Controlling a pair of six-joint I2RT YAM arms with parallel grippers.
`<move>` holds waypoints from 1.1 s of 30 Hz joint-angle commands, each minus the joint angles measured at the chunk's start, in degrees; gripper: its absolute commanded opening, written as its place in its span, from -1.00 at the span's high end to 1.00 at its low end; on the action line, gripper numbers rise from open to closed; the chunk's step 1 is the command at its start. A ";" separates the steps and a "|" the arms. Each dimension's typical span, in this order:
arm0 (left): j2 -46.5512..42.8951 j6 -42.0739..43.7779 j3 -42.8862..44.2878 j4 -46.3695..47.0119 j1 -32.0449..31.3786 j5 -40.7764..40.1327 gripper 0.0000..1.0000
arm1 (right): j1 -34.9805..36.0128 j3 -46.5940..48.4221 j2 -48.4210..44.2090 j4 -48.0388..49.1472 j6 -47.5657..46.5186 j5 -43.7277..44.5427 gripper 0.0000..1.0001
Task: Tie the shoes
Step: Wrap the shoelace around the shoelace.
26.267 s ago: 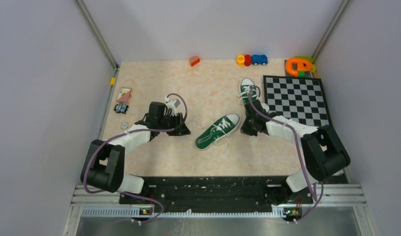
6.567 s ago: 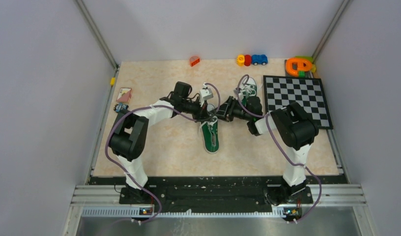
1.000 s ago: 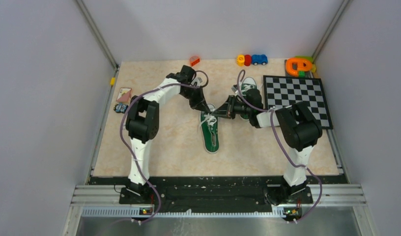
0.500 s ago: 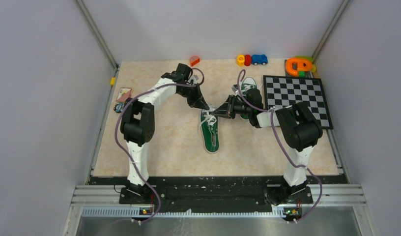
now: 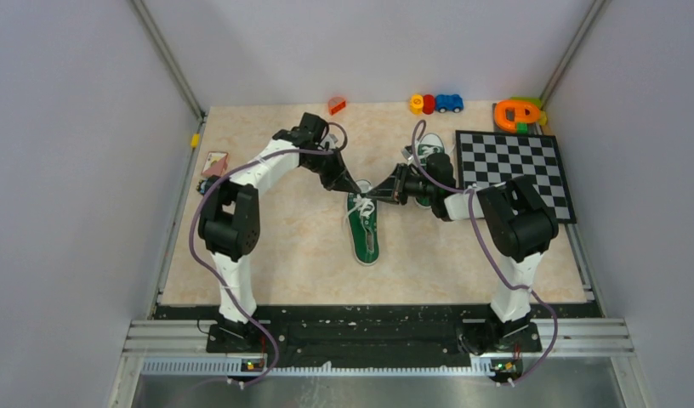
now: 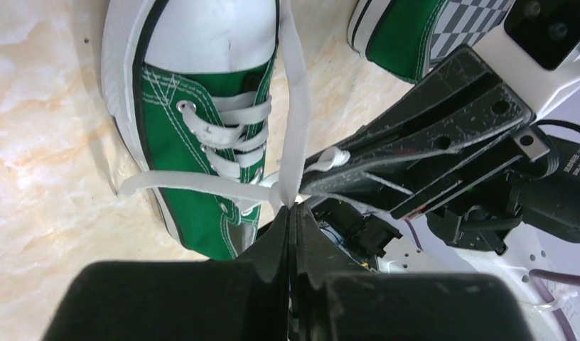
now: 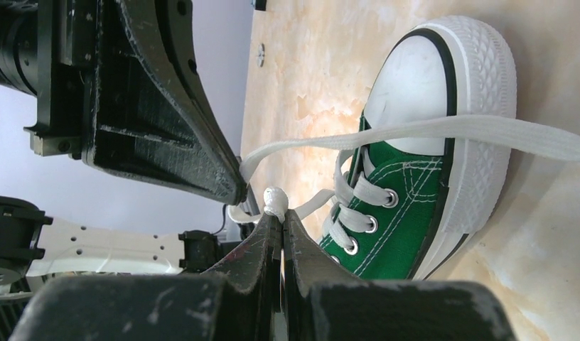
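One green shoe (image 5: 364, 229) lies in the middle of the table, white toe cap pointing away. My two grippers meet just above that toe. The left gripper (image 5: 350, 188) (image 6: 294, 207) is shut on a white lace (image 6: 297, 106) that runs up over the toe cap. The right gripper (image 5: 372, 195) (image 7: 276, 212) is shut on a knotted bit of lace (image 7: 276, 199), tip to tip with the left gripper. A lace strand (image 7: 429, 131) stretches across the toe. The second shoe (image 5: 429, 151) sits by the checkerboard, partly hidden by the right arm.
A checkerboard (image 5: 514, 174) lies at the right. Small toys stand along the back edge: an orange wedge (image 5: 336, 105), coloured cars (image 5: 435, 104), an orange-green toy (image 5: 517, 113). Cards (image 5: 214, 163) and a yellow piece (image 5: 194, 140) lie by the left wall.
The left arm's wrist and elbow have swung to the middle, and its gripper has shut on a lace. The right arm has moved in and up, and the shoe has been turned to point away.
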 commanded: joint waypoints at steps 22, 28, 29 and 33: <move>-4.57 0.68 -4.16 1.57 -4.48 -1.53 1.00 | -0.67 3.75 -2.46 1.28 1.04 0.17 1.00; -5.57 2.16 -5.81 2.04 -5.18 -4.59 1.00 | -0.58 3.76 -2.55 1.01 1.25 0.20 1.00; -5.67 2.14 -6.31 2.98 -5.21 -4.84 1.00 | -0.61 3.71 -2.59 1.07 1.27 0.22 1.00; -6.12 0.87 -9.21 8.68 -5.28 -4.21 1.00 | -0.59 3.46 -2.96 1.11 1.59 0.44 1.00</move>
